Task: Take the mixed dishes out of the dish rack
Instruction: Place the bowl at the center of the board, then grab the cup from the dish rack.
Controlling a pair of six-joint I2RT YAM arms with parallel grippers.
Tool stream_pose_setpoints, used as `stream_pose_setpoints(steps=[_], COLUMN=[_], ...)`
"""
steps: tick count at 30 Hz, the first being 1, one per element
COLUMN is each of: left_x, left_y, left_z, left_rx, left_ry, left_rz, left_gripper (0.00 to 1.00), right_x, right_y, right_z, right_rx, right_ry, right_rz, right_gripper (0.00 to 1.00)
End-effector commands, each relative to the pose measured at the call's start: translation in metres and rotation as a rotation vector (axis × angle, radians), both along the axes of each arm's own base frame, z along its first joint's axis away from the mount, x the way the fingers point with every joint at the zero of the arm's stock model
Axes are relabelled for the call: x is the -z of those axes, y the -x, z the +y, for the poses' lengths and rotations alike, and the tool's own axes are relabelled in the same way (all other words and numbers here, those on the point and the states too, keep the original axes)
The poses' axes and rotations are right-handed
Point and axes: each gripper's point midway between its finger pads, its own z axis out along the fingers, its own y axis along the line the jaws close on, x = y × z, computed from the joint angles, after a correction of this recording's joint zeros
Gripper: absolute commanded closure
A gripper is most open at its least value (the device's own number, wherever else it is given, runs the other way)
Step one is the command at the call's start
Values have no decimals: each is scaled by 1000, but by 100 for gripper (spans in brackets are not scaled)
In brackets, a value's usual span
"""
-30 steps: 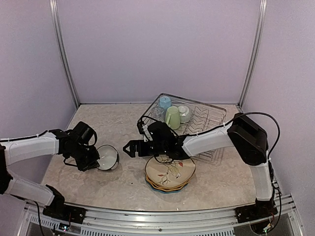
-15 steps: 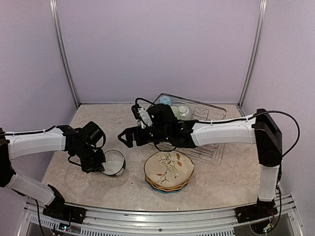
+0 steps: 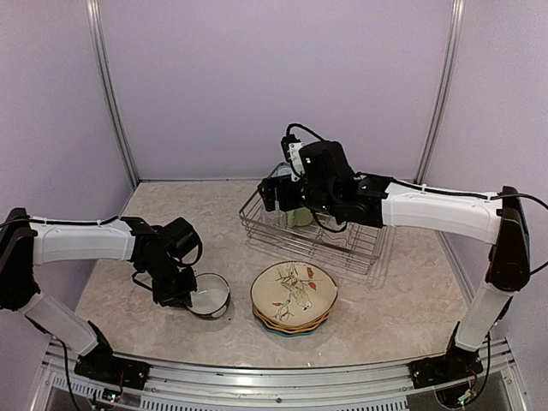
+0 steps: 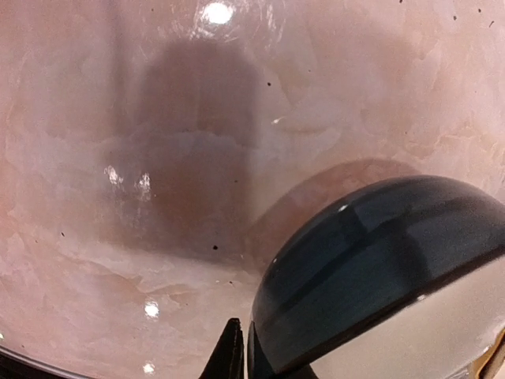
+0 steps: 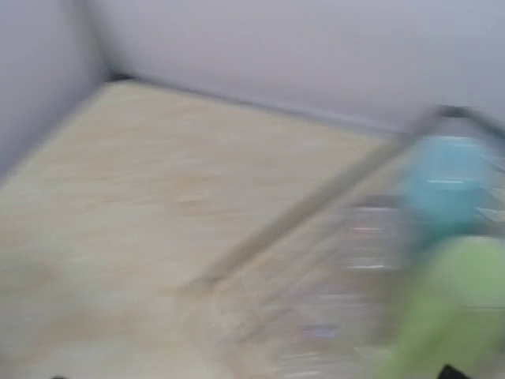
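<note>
My left gripper [image 3: 182, 289] is shut on the rim of a small bowl [image 3: 211, 296], dark outside and white inside, holding it tilted low over the table left of the plates. In the left wrist view the bowl [image 4: 371, 260] fills the lower right, with my fingertips [image 4: 231, 357] pinched at its edge. My right gripper [image 3: 272, 195] is open and empty above the left back corner of the wire dish rack [image 3: 342, 244]. The pale green mug [image 3: 301, 216] shows under it; the blurred right wrist view shows the green mug [image 5: 461, 300] and the light blue mug [image 5: 446, 185].
A stack of scalloped plates [image 3: 295, 295], bird-print one on top, lies on the table in front of the rack. Walls close in the back and sides. The right forearm [image 3: 428, 205] stretches over the rack.
My left gripper has carried the bowl to the right, nearer the plate stack. My right gripper has risen and swung back from beside the plates to above the rack's left back corner.
</note>
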Motion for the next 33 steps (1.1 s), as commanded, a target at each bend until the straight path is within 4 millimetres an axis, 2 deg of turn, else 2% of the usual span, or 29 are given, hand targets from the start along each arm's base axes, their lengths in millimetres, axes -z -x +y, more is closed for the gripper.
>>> stream_pose_setpoints(steps=[1,4,8,10,12,14,17,23,33], left_x=[-8,-12,-21,-29,-36,-46,-66,-107,-150], left_y=[0,1,2,1,1,0,-4,-10,-19], left_z=[-6,-5,-4,-3,-2,1,4,7,7], left_rx=[20,29,39,44,51,54,62,85,111], left_ry=[5,9,30,45,56,65,94,163,232], left_rz=[-1,-11,-41,-66,-92,-133,-216,-364,-545], left_gripper=[82,70,51,40,29,23,17,2,1], right_x=[29,45,65,79,87,97,110,127,147], right_y=[-50,-83,-120,-138,-150,-159,-167,-170,-168], right_z=[-81,-115,-138,-134,-120,-110,-102,-86,-72], right_rx=[228,306,416,430,402,388,378,321,273], right_ry=[160,149,93,107,132,149,147,153,156], right_rz=[14,55,114,137,151,171,179,201,239], right_gripper=[0,0,0,0,0,0,0,0,6])
